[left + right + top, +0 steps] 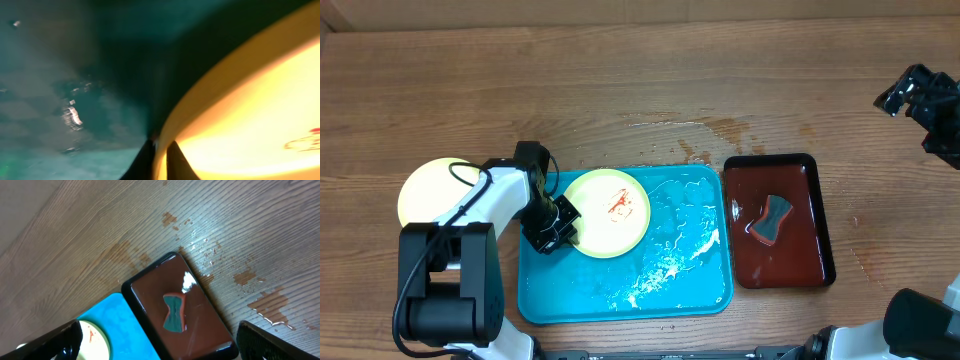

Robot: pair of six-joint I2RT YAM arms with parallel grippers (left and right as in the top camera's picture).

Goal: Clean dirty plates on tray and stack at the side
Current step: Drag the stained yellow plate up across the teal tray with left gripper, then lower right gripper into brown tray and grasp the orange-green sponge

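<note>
A pale yellow plate (608, 212) with red smears lies on the left half of the turquoise tray (695, 285). My left gripper (569, 233) is shut on this plate's near-left rim. In the left wrist view the yellow rim (225, 80) is pinched between the two dark fingertips (145, 165) of the left gripper (161, 161), just above the wet tray (45, 100). A second pale yellow plate (432, 190) rests on the table left of the tray, partly hidden by the left arm. My right gripper (918, 98) hangs open high at the far right (159, 329), nothing between its fingers.
A dark red-brown tray (810, 200) with a black rim stands right of the turquoise one, and a teal sponge (772, 219) lies in it; both also show from the right wrist, the red-brown tray (150, 282) and the sponge (175, 312). Water streaks (670, 260) cover the turquoise tray. Wet spots (720, 128) mark the wood behind it.
</note>
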